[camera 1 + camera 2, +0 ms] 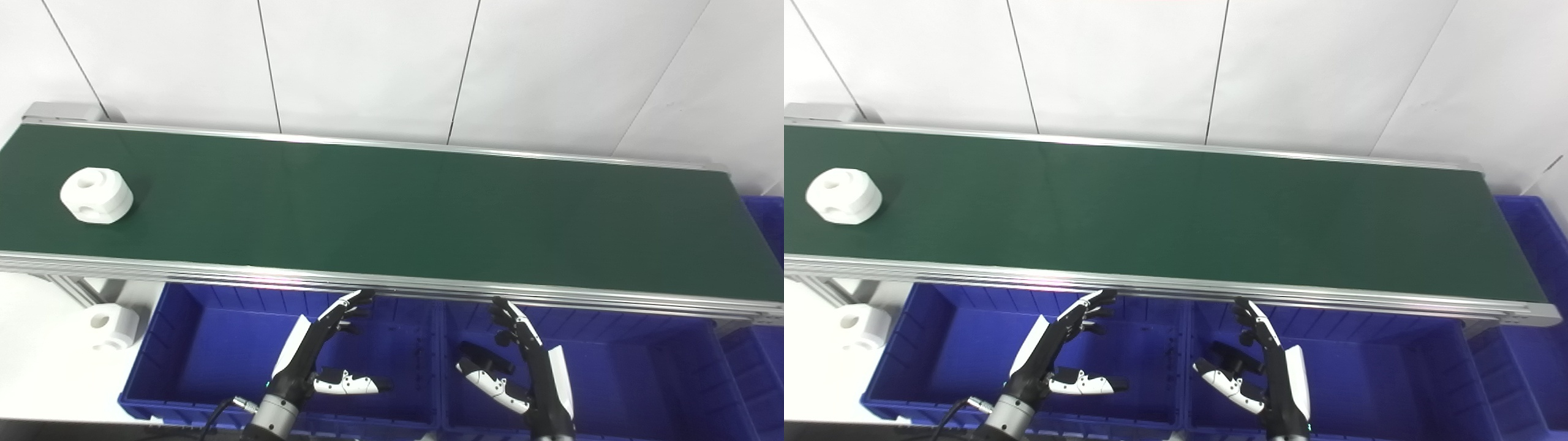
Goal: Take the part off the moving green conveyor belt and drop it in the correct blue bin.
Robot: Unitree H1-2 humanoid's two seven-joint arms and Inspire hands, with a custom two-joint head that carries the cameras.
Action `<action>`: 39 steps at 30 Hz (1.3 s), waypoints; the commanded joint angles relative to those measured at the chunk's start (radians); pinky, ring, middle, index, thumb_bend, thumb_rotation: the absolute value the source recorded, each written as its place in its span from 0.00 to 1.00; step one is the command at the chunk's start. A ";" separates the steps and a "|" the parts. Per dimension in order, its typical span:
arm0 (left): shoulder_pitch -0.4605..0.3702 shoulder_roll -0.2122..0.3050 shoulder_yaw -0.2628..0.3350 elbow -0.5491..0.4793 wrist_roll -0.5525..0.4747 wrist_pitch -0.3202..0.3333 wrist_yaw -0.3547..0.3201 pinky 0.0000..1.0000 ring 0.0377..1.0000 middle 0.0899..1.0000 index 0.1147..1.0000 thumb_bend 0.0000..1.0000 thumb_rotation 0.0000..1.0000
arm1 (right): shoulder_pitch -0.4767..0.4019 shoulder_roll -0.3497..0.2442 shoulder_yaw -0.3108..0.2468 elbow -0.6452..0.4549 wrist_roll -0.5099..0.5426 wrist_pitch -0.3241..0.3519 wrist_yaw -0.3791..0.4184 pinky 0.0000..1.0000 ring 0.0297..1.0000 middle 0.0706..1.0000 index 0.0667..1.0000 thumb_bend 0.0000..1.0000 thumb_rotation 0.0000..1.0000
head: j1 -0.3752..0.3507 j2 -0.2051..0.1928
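Note:
A white blocky part with round holes (97,195) lies at the far left of the green conveyor belt (392,214). My left hand (318,352) is open and empty, hovering over the left blue bin (184,343) below the belt's near rail. My right hand (520,361) is open and empty over the middle blue bin (643,380). Both hands are far to the right of the part. The part also shows in the right eye view (844,196).
A second white part (110,326) lies on the white surface left of the bins, below the belt frame. Another blue bin (765,214) stands at the belt's right end. An aluminium rail (392,285) edges the belt's near side. A white panelled wall is behind.

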 commanded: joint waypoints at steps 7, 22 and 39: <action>-0.017 -0.008 -0.002 -0.018 0.001 -0.038 0.013 0.65 0.78 0.84 0.83 0.72 0.31 | -0.001 0.002 -0.010 -0.019 -0.012 -0.053 -0.027 0.74 0.80 0.80 0.84 0.79 0.42 | 0.001 0.002; -0.015 -0.008 -0.001 -0.021 0.000 -0.038 0.012 0.66 0.78 0.84 0.83 0.72 0.30 | -0.002 -0.002 -0.008 -0.019 0.004 -0.054 -0.015 0.75 0.80 0.80 0.84 0.78 0.42 | 0.002 0.006; -0.003 -0.025 0.010 -0.030 0.002 -0.038 0.024 0.65 0.78 0.83 0.82 0.71 0.32 | 0.025 -0.004 -0.038 -0.066 0.194 -0.054 0.105 0.78 0.81 0.82 0.87 0.80 0.32 | 0.038 0.016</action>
